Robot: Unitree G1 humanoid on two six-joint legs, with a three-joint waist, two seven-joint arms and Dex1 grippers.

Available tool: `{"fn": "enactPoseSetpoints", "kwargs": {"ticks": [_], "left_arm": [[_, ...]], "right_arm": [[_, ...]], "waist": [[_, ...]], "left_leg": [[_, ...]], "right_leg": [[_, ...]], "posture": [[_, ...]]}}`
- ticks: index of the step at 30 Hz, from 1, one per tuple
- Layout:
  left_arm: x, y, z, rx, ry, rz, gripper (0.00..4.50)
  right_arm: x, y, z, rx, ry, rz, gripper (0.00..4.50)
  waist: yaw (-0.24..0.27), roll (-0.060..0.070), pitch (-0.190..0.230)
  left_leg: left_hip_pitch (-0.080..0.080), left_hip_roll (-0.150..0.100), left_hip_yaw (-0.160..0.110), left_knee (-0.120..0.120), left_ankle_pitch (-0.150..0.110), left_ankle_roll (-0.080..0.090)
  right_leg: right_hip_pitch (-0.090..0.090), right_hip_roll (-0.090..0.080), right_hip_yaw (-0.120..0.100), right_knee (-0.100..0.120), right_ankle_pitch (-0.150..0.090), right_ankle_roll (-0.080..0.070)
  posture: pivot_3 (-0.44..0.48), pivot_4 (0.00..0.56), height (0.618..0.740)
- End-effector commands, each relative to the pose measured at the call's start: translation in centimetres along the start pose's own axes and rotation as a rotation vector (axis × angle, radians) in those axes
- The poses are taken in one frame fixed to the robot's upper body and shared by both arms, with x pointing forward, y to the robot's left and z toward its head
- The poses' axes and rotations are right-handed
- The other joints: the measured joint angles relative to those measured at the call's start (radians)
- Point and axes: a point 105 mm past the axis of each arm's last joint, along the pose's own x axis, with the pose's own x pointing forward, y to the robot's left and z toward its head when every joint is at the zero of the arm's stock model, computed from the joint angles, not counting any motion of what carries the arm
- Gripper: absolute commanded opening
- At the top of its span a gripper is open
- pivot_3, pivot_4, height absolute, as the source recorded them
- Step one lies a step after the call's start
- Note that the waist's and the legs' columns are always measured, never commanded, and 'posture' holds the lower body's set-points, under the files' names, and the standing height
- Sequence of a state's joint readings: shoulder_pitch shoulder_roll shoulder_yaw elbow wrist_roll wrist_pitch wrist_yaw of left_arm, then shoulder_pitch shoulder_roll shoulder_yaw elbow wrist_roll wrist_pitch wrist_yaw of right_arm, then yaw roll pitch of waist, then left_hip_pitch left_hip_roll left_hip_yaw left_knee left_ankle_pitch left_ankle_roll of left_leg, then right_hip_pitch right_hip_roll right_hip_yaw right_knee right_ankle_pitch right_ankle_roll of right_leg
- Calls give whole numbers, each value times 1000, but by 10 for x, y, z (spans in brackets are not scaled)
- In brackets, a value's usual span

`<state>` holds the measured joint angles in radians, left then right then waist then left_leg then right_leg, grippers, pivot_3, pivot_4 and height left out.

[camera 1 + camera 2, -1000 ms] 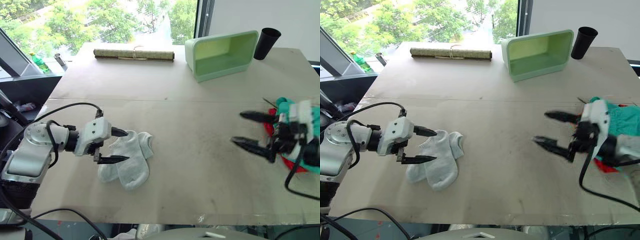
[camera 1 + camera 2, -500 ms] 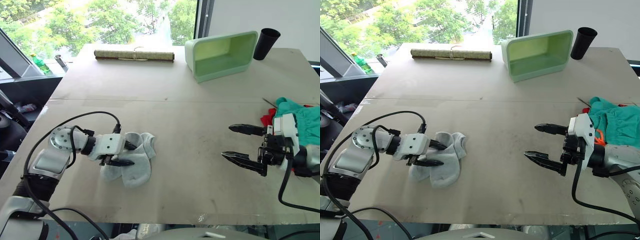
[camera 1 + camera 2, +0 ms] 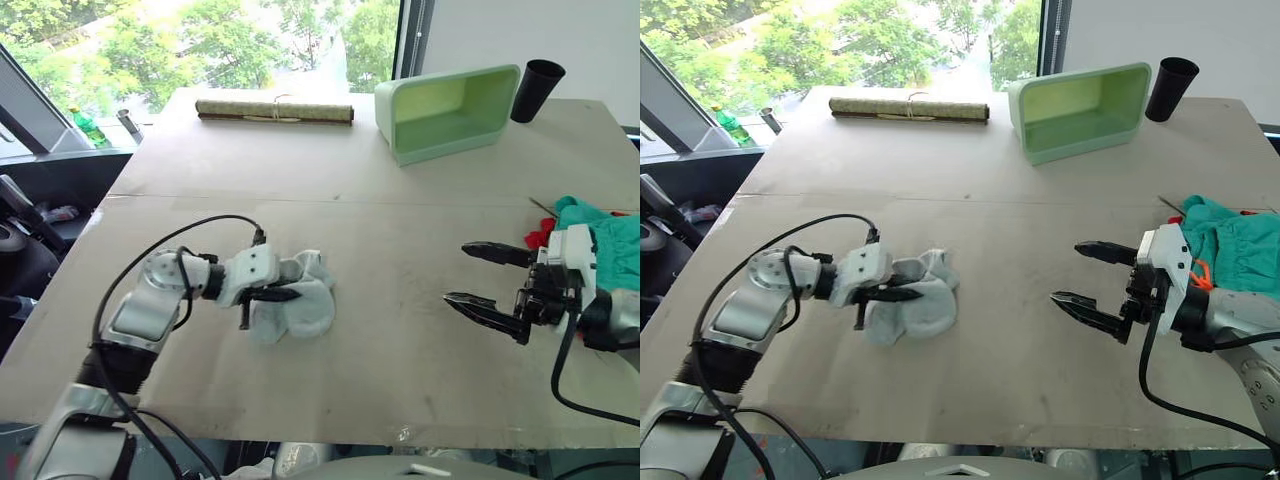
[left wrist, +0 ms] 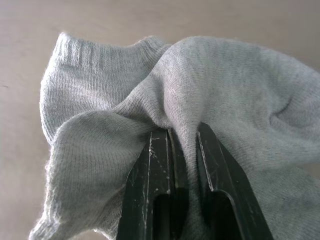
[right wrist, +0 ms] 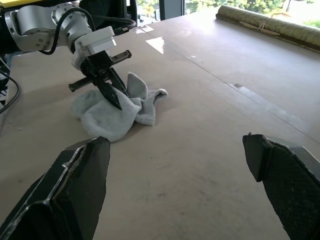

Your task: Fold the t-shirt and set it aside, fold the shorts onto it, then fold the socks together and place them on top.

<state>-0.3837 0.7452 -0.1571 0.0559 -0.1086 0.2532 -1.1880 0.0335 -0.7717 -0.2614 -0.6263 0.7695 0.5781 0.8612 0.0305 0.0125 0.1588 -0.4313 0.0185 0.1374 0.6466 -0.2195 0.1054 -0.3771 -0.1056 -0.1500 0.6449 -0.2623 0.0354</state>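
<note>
The socks [image 3: 312, 303] lie bunched as a light grey heap on the table's left half. My left gripper [image 3: 285, 296] is shut on them. In the left wrist view a fold of the socks [image 4: 210, 95] is pinched between the black fingers [image 4: 152, 185]. My right gripper [image 3: 1066, 271] hovers open over the bare table to the right, well apart from the socks, with nothing between its fingers [image 5: 75, 195]. Behind its wrist at the right edge lie the teal shorts [image 3: 612, 228]. A strip of the red t-shirt [image 3: 536, 238] shows from under them.
A pale green bin [image 3: 450, 105] lies on its side at the back, with a black cup [image 3: 537, 88] to its right. A rolled mat [image 3: 273, 110] lies at the back left. Bare tabletop [image 3: 390, 260] spans the gap between the two grippers.
My left gripper has shut on the socks and dragged them rightward, bunching them up. The right gripper came in toward the middle and stays open.
</note>
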Motion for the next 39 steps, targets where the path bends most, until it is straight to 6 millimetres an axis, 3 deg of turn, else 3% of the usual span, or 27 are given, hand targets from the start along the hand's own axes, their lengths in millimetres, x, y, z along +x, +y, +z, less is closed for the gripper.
{"fn": "enactPoseSetpoints", "kwargs": {"ticks": [1,6,8,11,15,16,20,24,25,27,31,34,37,39], "left_arm": [[15,14,3,-153,31,145,34],[33,23,32,-342,-46,243,34],[48,40,59,-555,-134,352,34],[66,36,94,-693,-191,331,34],[72,27,110,-807,-179,308,34],[73,24,112,-797,-171,303,34],[68,17,121,-673,-184,269,1559],[57,18,123,-480,-194,272,3386],[53,18,121,-465,-191,267,4156],[46,18,120,-409,-194,241,4445],[27,25,118,-237,-192,198,4445],[13,51,115,-114,-183,226,4445],[12,68,113,-8,-175,221,4445],[19,57,103,119,-143,25,4445]], "right_arm": [[3,-1,8,-39,-32,-4,4500],[4,-4,7,-46,-37,-22,4500],[6,-7,7,-46,-46,-41,4500],[9,-9,9,-46,-63,-55,4500],[13,-9,8,-48,-68,-57,4500],[14,-9,8,-48,-71,-59,4500],[16,-9,9,-45,-81,-75,4500],[17,-10,2,-19,-58,-100,4500],[18,-9,0,-7,-51,-105,4500],[23,-8,-6,9,-37,-116,4500],[35,-2,-15,50,-11,-112,4500],[49,5,-24,115,12,-94,4500],[60,8,-33,164,44,-86,4500],[78,3,-47,171,100,-113,4500]], "waist": [[4,0,0],[10,-2,0],[11,-3,0],[16,-12,4],[-6,-15,2],[-11,-15,2],[-15,-15,3],[-16,-15,3],[-15,-15,3],[-13,-15,3],[-16,-14,3],[-15,-14,3],[-15,-14,3],[-16,-14,3]], "left_leg": [[0,0,0,1,0,0],[-1,0,0,2,1,2],[-1,0,0,2,2,5],[-3,0,-2,6,2,6],[-2,0,-2,5,2,6],[-2,0,-2,5,2,6],[0,1,-2,2,4,2],[0,2,-2,2,4,0],[0,2,-2,2,2,-4],[0,1,-2,2,2,-4],[0,1,-2,2,2,-4],[0,1,-2,2,2,-4],[-1,1,-2,2,2,-4],[-1,1,-2,2,2,-4]], "right_leg": [[0,0,0,1,0,0],[0,0,0,2,1,-1],[0,1,0,3,1,-1],[0,1,-1,5,0,2],[1,2,0,6,2,0],[1,2,0,8,2,0],[-1,3,0,12,0,-3],[-1,3,0,13,0,-4],[-1,3,0,12,0,-4],[-1,2,0,12,0,-4],[-2,2,0,12,0,-4],[-3,2,0,11,0,-5],[-3,1,0,10,0,-5],[-3,1,0,9,0,-5]], "posture": [[0,150,740],[0,150,740],[0,150,740],[0,150,740],[0,150,740],[0,150,740],[0,150,740],[0,150,740],[0,150,740],[0,150,740],[0,150,740],[0,150,740],[0,150,740],[0,150,740]]}}
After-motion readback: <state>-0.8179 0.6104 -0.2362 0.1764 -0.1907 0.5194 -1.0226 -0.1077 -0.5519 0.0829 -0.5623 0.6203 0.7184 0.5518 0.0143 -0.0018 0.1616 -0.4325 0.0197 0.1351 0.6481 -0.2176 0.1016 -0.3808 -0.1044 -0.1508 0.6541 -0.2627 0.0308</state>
